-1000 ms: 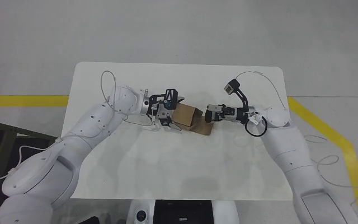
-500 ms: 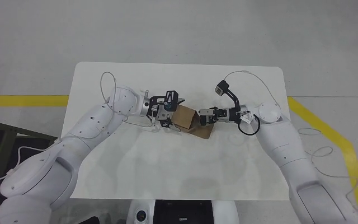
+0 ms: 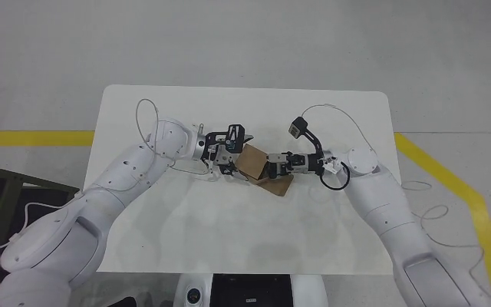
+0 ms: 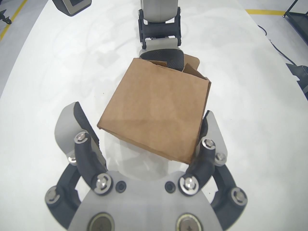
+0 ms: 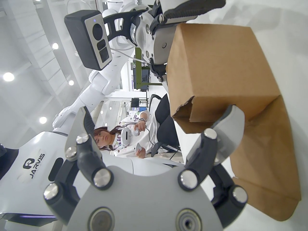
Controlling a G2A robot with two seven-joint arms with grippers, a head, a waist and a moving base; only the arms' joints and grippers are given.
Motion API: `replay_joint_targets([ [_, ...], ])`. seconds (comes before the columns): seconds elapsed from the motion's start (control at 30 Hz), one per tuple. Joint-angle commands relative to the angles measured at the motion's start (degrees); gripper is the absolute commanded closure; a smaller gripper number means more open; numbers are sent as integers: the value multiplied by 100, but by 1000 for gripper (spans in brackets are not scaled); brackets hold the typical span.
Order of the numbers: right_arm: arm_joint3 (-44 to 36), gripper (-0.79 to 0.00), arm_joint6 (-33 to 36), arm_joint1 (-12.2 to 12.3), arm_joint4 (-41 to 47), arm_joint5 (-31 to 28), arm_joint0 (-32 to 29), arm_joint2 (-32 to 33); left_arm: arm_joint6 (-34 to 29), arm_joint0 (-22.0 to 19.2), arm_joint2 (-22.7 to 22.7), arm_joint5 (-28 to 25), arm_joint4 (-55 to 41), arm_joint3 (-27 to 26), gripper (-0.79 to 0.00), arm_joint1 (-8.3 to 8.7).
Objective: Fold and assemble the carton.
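Looking down from the top, we see the carton (image 3: 258, 165) on the table (image 3: 153, 230) between both arms. Through the left wrist, our left gripper (image 4: 143, 109) stands open around it; through the right wrist, our right gripper (image 5: 158, 110) gapes, one finger against its open end

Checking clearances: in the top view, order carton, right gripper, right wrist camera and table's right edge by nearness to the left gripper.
1. Carton, between the jaws of the left gripper.
2. Right gripper, at the carton's far side.
3. Right wrist camera, just beyond it.
4. Table's right edge, farthest out.
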Motion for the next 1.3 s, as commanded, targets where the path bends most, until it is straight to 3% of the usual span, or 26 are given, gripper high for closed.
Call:
replay_joint_targets([
  [0.0,-56,-785,-18,15,-34,31,-23,26,-22,12,-20,0,-1,-9,-785,2],
  [1.27,-1946,-785,-751,393,-581,978,-1310,649,-101,54,-60,0,35,-89,-785,34],
])
